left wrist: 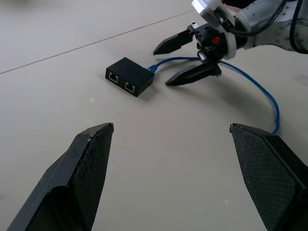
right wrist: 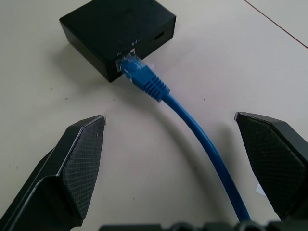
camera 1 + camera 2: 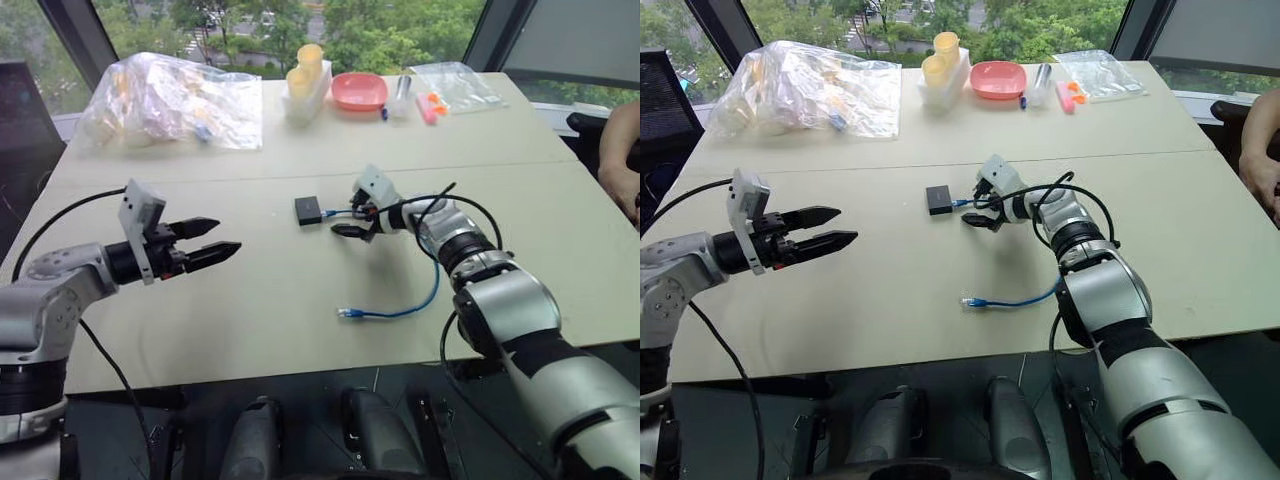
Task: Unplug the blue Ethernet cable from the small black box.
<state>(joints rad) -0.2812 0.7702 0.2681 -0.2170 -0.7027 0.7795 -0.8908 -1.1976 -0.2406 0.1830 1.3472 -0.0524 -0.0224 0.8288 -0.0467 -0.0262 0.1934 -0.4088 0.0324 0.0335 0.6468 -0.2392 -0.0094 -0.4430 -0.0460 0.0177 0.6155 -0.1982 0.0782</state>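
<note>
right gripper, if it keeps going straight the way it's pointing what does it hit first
Most likely the blue Ethernet cable at its plug, still seated in the small black box. The open right gripper straddles the cord and aims at that plug, with the box just behind it.

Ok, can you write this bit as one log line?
blue Ethernet cable: plugged into small black box | right gripper: open, straddling cable | left gripper: open, apart

No lettering, label or number is legible. The small matte-black square box (image 2: pixel 119 33) bears only unreadable pale marks above its port.
</note>
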